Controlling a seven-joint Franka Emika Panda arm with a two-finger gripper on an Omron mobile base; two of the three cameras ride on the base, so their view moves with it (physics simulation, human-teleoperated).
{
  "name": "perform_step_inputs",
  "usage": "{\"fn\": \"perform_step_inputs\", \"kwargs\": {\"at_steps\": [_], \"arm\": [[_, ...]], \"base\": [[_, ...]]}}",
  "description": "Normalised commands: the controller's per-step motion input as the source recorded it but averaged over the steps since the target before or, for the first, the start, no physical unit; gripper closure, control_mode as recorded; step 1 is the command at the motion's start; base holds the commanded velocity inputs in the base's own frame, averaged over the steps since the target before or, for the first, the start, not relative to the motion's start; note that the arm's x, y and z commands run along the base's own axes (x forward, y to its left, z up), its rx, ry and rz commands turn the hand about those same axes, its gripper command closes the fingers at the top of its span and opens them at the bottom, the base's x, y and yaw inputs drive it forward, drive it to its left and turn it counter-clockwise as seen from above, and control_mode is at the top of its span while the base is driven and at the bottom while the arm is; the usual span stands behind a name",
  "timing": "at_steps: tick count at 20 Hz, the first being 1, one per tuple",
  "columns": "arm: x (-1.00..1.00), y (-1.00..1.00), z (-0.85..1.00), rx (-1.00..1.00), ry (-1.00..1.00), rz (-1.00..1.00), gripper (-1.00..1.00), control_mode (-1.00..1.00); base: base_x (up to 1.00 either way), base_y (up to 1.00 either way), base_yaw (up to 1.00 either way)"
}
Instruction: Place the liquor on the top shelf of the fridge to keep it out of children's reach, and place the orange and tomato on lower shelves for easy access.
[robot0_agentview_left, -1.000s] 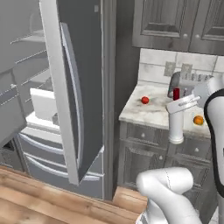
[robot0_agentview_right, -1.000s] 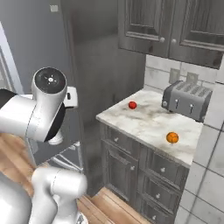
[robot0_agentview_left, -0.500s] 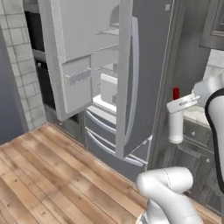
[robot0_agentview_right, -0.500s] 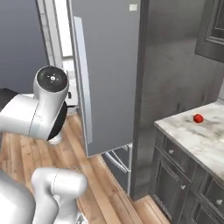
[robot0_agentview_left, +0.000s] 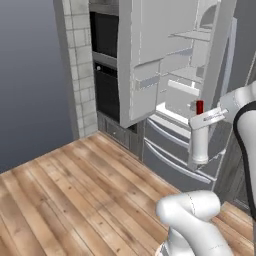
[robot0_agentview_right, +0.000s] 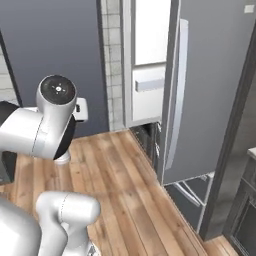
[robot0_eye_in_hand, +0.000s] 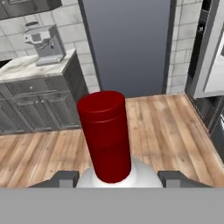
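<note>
Liquor leg underway, nothing placed yet. The liquor bottle (robot0_agentview_left: 198, 137) is clenched in the pincer (robot0_agentview_left: 207, 119) and hangs upright in the air in front of the fridge (robot0_agentview_left: 180, 75), at the right of the left base view, near the open cavity but not inside it. Judging from that, the bottle is picked up and carried to the fridge; what's left is lifting it in and setting it on the top shelf (robot0_agentview_left: 190, 35), the thin grey plate high in the white cavity, well above where the bottle hangs. Orange and tomato are both left to do; neither can be judged beyond that.

Fridge doors stand open: the left door swings toward the camera with grey bins on its inner face, and the right door (robot0_agentview_right: 210, 95) shows as a big dark slab with a long curved silver handle in the right base view. The lower shelves sit white in the cavity, and the drawer fronts (robot0_agentview_left: 170, 145) below them are grey.

Bottle look: white body, dark red cylindrical cap (robot0_eye_in_hand: 105, 133), smooth and glossy. In the hand view the cap rises between the two dark finger tips, white shoulder below it, so the grip sits on the neck and the body hangs beneath. Bottle is plumb, no tilt.

Behind in the hand view: wood floor, grey cabinets, a coffee machine (robot0_eye_in_hand: 43, 43) on a marble desk (robot0_eye_in_hand: 26, 68) at far left.
</note>
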Motion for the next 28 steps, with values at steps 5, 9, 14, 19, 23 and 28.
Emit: {"fn": "perform_step_inputs", "kwargs": {"at_steps": [5, 9, 14, 19, 23, 28], "arm": [[0.0, 0.0, 0.0, 0.0, 0.0, 0.0, 1.0, 1.0], [0.0, 0.0, 0.0, 0.0, 0.0, 0.0, 1.0, 1.0], [0.0, 0.0, 0.0, 0.0, 0.0, 0.0, 1.0, 1.0], [0.0, 0.0, 0.0, 0.0, 0.0, 0.0, 1.0, 1.0], [0.0, 0.0, 0.0, 0.0, 0.0, 0.0, 1.0, 1.0], [0.0, 0.0, 0.0, 0.0, 0.0, 0.0, 1.0, 1.0]], "base": [[0.18, 0.54, -0.11], [0.3, 0.28, -0.37], [0.38, 0.15, -0.47], [0.4, 0.34, -0.51], [0.4, 0.47, -0.52], [0.28, 0.69, -0.48]]}}
